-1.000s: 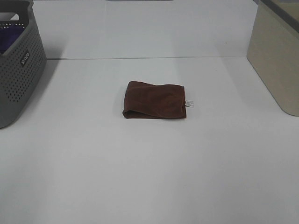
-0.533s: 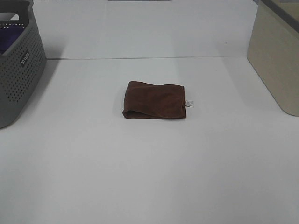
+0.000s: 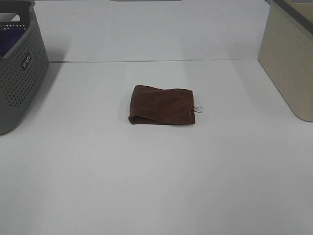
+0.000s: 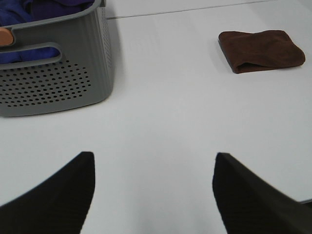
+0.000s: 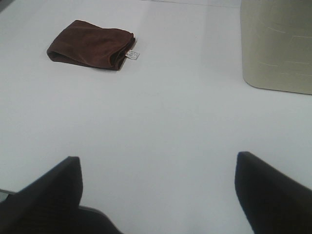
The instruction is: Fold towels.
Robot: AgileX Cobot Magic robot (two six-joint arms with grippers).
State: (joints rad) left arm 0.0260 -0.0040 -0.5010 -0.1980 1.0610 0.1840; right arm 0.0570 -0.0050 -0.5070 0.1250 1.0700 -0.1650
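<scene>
A dark reddish-brown towel (image 3: 162, 105) lies folded into a small rectangle on the white table (image 3: 156, 171), with a small white tag (image 3: 198, 108) at its right edge. It also shows in the left wrist view (image 4: 262, 49) and in the right wrist view (image 5: 91, 44). Neither gripper shows in the exterior high view. My left gripper (image 4: 153, 161) is open and empty, well away from the towel, near the grey basket. My right gripper (image 5: 158, 163) is open and empty, also far from the towel.
A grey perforated basket (image 3: 19, 73) with purple cloth inside stands at the far left; it also shows in the left wrist view (image 4: 53, 73). A beige bin (image 3: 289, 58) stands at the far right, also in the right wrist view (image 5: 276, 44).
</scene>
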